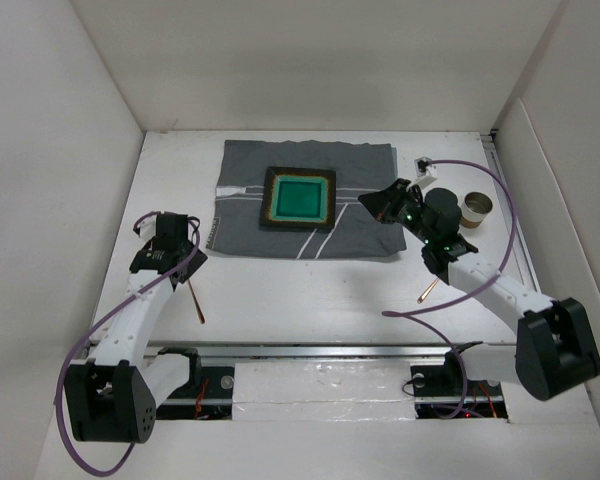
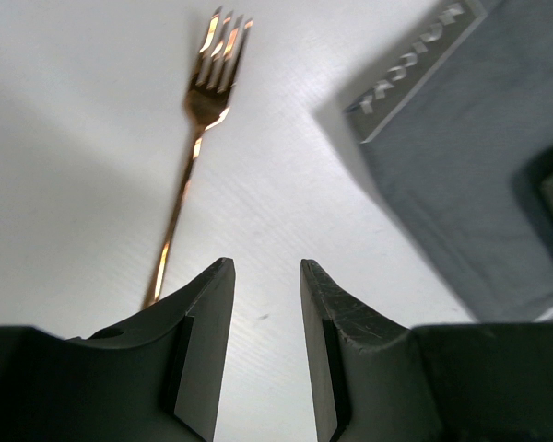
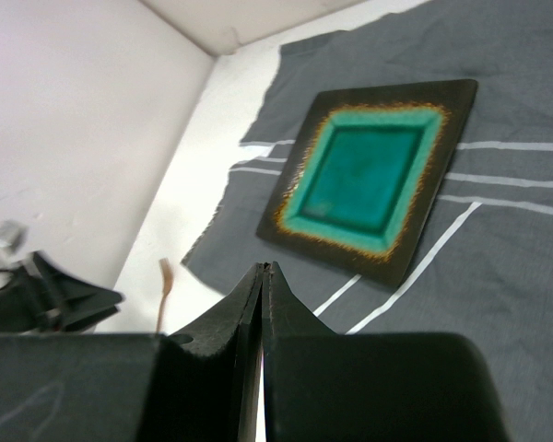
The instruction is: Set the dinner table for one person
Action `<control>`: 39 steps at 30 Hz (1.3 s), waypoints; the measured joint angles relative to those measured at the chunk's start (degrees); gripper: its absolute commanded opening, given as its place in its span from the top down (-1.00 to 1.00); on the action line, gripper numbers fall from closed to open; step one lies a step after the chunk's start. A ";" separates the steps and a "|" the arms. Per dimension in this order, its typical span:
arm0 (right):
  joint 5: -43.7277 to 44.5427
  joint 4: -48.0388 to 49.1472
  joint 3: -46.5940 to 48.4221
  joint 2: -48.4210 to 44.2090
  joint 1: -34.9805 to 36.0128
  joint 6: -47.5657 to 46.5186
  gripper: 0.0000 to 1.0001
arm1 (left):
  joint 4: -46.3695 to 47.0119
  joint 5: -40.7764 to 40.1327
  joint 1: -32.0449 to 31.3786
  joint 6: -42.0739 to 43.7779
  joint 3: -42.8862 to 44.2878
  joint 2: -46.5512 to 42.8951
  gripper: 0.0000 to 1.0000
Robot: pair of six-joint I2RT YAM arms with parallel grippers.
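Your L gripper (image 2: 265, 267) hangs released, empty, over the dinner table (image 1: 300, 285). The fork (image 2: 182, 198) lies flat on it just beside the fingers, near the grey cloth (image 2: 461, 166). R gripper (image 3: 263, 269) is clenched on nothing. Fork looks thin, stiff, prob. slick — pinch mid-handle.

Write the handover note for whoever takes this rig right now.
Grippers: left gripper open and empty over the dinner table, with the fork lying just ahead of it. The right gripper is shut on nothing, over the right edge of the grey cloth.
Done: the square plate sits on the cloth.
Left: the fork, a second copper utensil by the right arm and the cup at the far right all lie off the cloth, not yet set by the plate.
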 measured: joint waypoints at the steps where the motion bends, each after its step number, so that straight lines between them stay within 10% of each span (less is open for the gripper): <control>1: -0.07 -0.55 -0.26 -0.48 0.09 -0.28 0.80 | -1.27 -0.70 0.00 -0.68 0.00 1.09 0.34; 13: 0.07 -10.54 -2.69 -21.70 -2.67 -6.88 0.71 | -4.07 -8.15 2.95 -1.38 2.56 19.45 0.31; 22: -2.93 -11.67 -3.39 -19.61 -3.72 -7.52 0.71 | 1.05 -6.82 4.31 3.13 2.56 22.80 0.26; 29: -4.04 -11.82 -3.52 -19.41 -3.72 -7.54 0.72 | 3.48 -5.95 4.31 4.72 3.23 26.71 0.49; 33: -3.98 -11.82 -3.52 -19.45 -3.72 -7.56 0.72 | 4.15 -5.86 4.31 4.92 4.13 27.91 1.00; 39: -3.17 -12.35 -3.52 -20.20 -4.52 -7.78 0.72 | 4.24 -6.08 4.31 5.68 4.20 27.85 1.00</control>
